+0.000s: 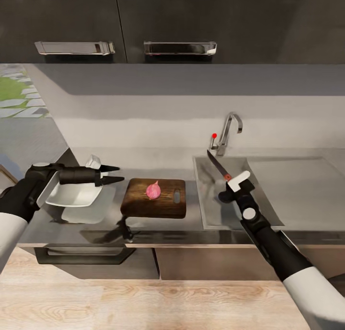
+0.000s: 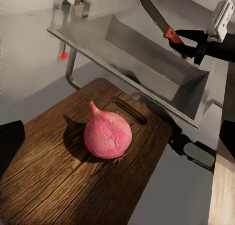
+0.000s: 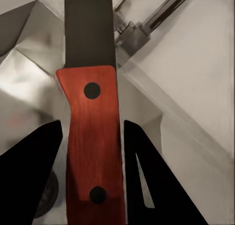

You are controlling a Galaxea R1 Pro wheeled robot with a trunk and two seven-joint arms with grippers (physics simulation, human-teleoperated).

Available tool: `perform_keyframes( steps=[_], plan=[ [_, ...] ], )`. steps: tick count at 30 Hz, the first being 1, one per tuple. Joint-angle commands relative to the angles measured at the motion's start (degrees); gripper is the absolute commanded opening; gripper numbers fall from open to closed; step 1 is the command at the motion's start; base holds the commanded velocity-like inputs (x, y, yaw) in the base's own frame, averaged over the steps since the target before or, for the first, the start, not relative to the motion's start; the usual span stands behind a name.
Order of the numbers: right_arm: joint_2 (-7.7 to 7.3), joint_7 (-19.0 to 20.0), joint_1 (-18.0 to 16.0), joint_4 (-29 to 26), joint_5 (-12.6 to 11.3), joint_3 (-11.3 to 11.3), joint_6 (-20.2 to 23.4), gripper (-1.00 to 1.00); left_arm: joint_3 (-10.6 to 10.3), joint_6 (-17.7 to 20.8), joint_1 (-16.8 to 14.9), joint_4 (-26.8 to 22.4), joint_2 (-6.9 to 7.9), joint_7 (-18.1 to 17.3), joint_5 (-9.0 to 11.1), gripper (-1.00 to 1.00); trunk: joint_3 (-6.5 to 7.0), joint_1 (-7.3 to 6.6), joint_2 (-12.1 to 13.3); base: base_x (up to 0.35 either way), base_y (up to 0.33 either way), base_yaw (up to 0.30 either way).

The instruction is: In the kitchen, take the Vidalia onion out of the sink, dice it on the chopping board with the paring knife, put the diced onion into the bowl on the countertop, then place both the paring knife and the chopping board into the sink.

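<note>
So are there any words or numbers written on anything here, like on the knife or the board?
No, there is nothing to read.
Paring knife: plain red handle with two dark rivets, no writing.
Chopping board: wood grain alone.
Onion, bowl, sink and tap: no labels or signs; the tap's red knob is just a colour.

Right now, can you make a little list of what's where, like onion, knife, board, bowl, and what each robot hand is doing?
onion: whole, pink onion sitting on the chopping board, not cut
chopping board: flat on the countertop, beside the sink
paring knife: paring knife held over the sink, blade pointing up toward the tap
bowl: white bowl on the countertop, next to the board
left hand: left hand open, holding nothing, above the bowl
right hand: right hand shut on the knife's red handle
</note>
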Motion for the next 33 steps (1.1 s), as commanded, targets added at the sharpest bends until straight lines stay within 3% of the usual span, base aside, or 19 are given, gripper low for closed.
perform_keyframes(
  steps=[1, 5, 14, 22, 23, 33],
  plan=[
    [-0.4, -0.6, -0.07, -0.4, 0.81, 0.58, 0.21, -1.0, 0.08, 0.93, -0.07, -0.32, 0.08, 0.03, 0.53, 1.0, -0.11, 0.04, -0.11, 0.0, 0.0, 0.0],
    [-1.69, -1.43, -0.07, -1.69, 2.12, 1.86, -1.07, -1.0, 1.36, 2.22, -0.05, -1.61, 0.11, 0.0, 0.54, 1.0, -0.11, 0.04, -0.11, 0.0, 0.073, 0.0],
    [-2.22, 1.5, -0.07, -4.58, 4.97, 4.77, -3.96, -1.0, 4.26, 2.81, -0.02, -4.5, 0.19, -0.01, 0.54, 1.0, -0.11, 0.04, -0.11, 0.0, 0.261, 0.0],
    [-2.28, 4.09, -0.07, -7.15, 7.53, 4.86, -6.53, -1.0, 6.78, 2.81, 0.01, -7.07, 0.18, 0.0, 0.54, 1.0, -0.11, 0.04, -0.11, 0.0, 0.129, 0.0],
    [-2.3, 20.49, -0.07, -9.67, 29.76, 4.87, -22.04, -1.0, 6.77, 2.81, 0.02, -10.81, 0.18, 0.0, 0.54, 1.0, -0.11, 0.04, -0.11, 0.0, 0.039, 0.0],
    [-2.41, 22.38, -0.07, -11.47, 35.21, 4.97, -26.27, -1.0, 6.73, 2.81, 0.01, -10.89, 0.18, -0.06, 0.54, 1.0, -0.11, 0.04, -0.11, 0.0, 0.012, 0.0]
  ],
)
